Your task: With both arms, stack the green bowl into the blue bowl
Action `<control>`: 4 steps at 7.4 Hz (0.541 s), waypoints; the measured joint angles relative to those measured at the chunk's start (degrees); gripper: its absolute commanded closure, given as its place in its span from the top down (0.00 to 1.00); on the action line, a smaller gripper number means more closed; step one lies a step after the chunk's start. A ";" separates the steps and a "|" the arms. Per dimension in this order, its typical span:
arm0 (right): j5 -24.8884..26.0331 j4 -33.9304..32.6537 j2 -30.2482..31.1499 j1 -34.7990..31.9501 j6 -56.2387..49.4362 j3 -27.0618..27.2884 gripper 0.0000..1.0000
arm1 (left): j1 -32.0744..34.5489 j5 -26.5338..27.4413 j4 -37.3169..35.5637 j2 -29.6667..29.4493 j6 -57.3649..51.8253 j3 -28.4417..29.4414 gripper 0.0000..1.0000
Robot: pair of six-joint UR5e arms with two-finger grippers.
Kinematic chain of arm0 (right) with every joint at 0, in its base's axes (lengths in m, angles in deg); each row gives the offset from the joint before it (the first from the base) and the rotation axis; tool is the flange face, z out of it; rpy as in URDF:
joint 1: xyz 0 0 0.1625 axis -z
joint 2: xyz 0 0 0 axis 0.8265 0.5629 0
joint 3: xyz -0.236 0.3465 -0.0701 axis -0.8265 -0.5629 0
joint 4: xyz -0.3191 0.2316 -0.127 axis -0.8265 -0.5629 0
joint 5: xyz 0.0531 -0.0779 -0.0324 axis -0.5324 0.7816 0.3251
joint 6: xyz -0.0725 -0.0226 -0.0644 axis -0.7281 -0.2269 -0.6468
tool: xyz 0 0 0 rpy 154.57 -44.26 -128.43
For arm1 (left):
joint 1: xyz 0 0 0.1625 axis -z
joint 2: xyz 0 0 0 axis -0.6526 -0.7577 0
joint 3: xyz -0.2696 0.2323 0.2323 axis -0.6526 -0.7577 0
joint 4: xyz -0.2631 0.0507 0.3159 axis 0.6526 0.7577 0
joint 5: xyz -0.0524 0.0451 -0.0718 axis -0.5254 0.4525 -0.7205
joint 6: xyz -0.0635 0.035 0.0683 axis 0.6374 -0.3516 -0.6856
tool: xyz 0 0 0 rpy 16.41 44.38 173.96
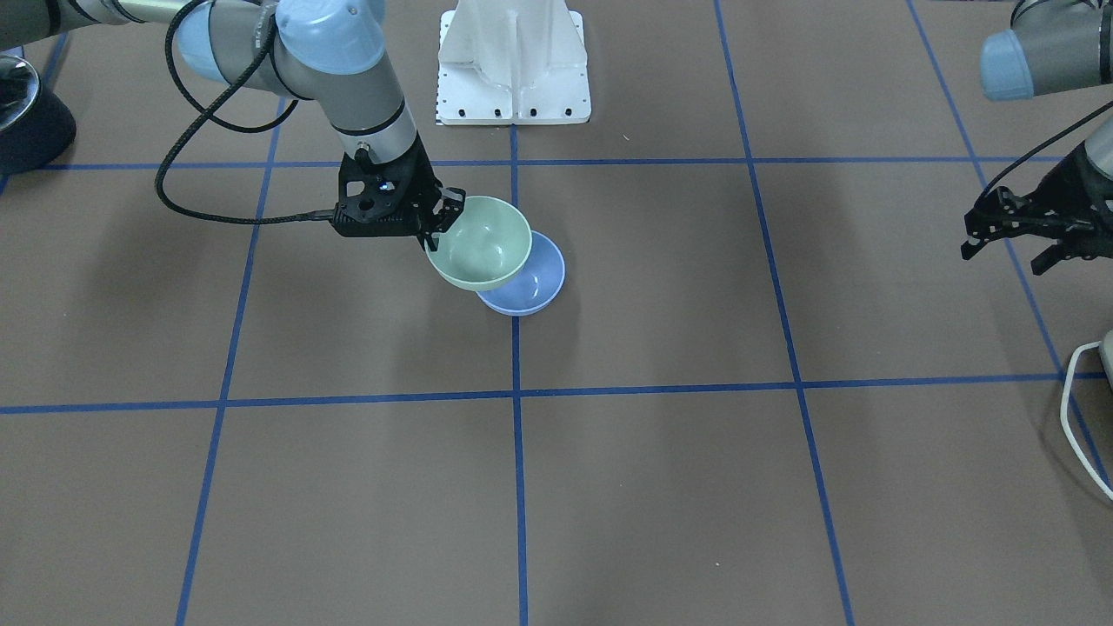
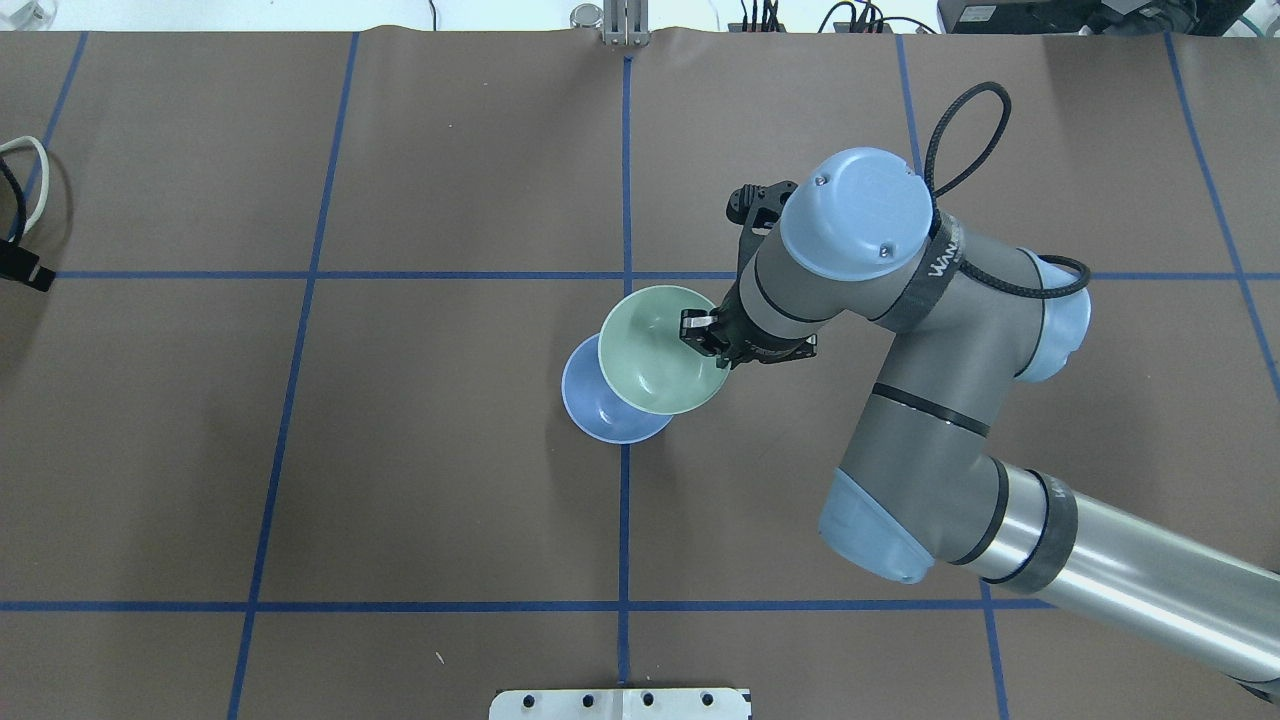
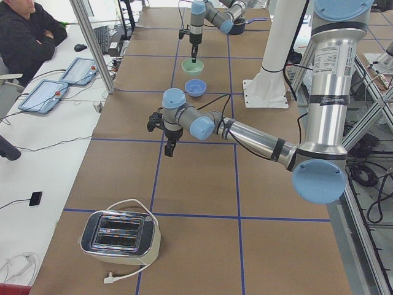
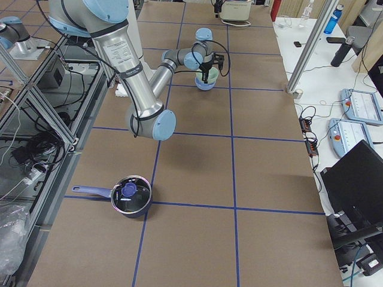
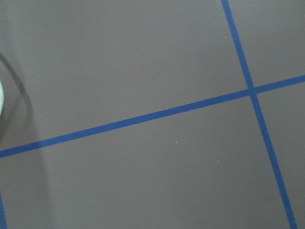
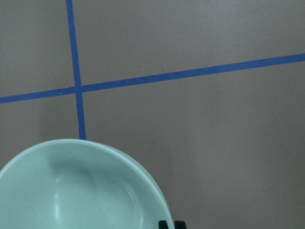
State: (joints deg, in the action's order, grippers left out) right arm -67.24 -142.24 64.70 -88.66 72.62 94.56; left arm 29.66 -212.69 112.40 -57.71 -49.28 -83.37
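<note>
the right end effector (image 1: 439,223) is clamped on the rim of the green bowl (image 1: 483,245), holding it raised, partly over the blue bowl (image 1: 537,283) on the counter (image 1: 696,487). the left end effector (image 1: 1005,253) hangs well apart, fingers spread, empty

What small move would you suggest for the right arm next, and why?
Probably ease the green bowl slightly toward the robot's left before lowering: the right claw grips its rim, and it hangs off-centre above the blue bowl.
</note>
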 measured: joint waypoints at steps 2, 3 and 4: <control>0.37 0.24 -3.32 0.84 0.34 -3.67 0.00 | 2.48 -1.08 0.12 1.57 -4.36 0.98 0.96; 0.37 0.39 -4.55 0.95 0.33 -5.28 0.00 | 2.89 -1.17 0.30 2.15 -5.03 1.02 0.96; 0.36 0.79 -5.49 0.97 0.28 -6.87 0.00 | 3.06 -1.17 0.53 2.54 -5.36 1.07 0.96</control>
State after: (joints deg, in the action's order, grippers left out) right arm -66.88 -141.45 59.21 -87.68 72.91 87.69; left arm 32.73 -213.86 112.93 -55.16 -54.64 -82.30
